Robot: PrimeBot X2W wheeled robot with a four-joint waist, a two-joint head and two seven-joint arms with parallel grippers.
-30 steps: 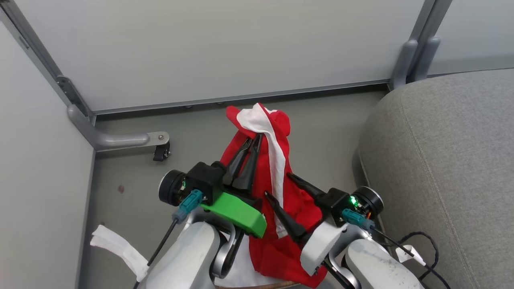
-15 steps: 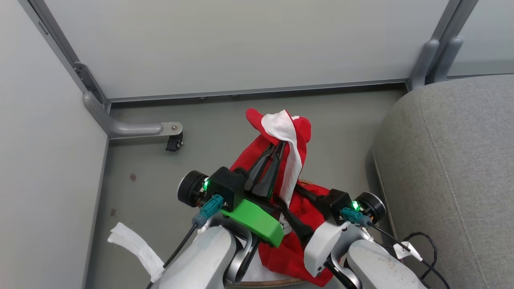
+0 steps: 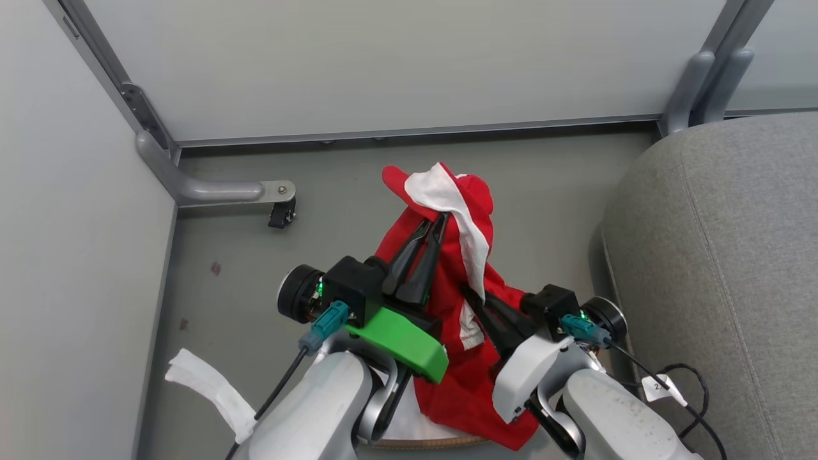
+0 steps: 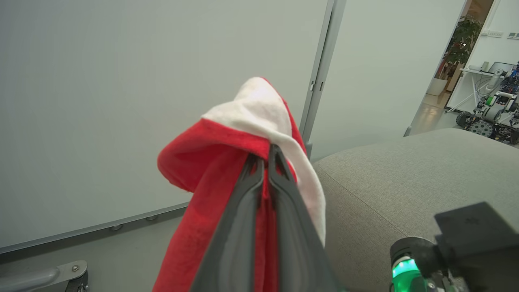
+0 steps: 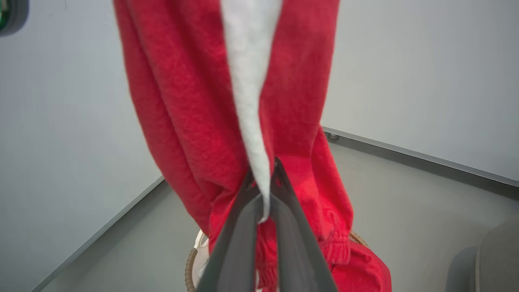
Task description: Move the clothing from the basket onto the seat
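Note:
The red clothing [image 3: 460,268] with a white stripe hangs lifted above the basket [image 3: 427,442], whose brown rim shows at the bottom edge. My left gripper [image 3: 439,222] is shut on the garment's upper fold, seen close in the left wrist view as the clothing [image 4: 227,162] pinched at the gripper tips [image 4: 263,156]. My right gripper [image 3: 468,294] is shut on the fabric lower down. In the right wrist view the clothing [image 5: 190,105] drapes down to its tips [image 5: 267,170], with the basket [image 5: 189,261] below. The grey seat [image 3: 722,255] lies to the right.
Pale partition walls close off the far side and the left, with a metal foot and caster [image 3: 281,214] on the floor. A white cloth strip [image 3: 204,390] lies at the lower left. A black cable [image 3: 690,383] runs beside the seat [image 4: 405,174].
My right gripper went from open beside the hanging garment to shut on it. The left gripper kept its hold. The head camera shifted slightly.

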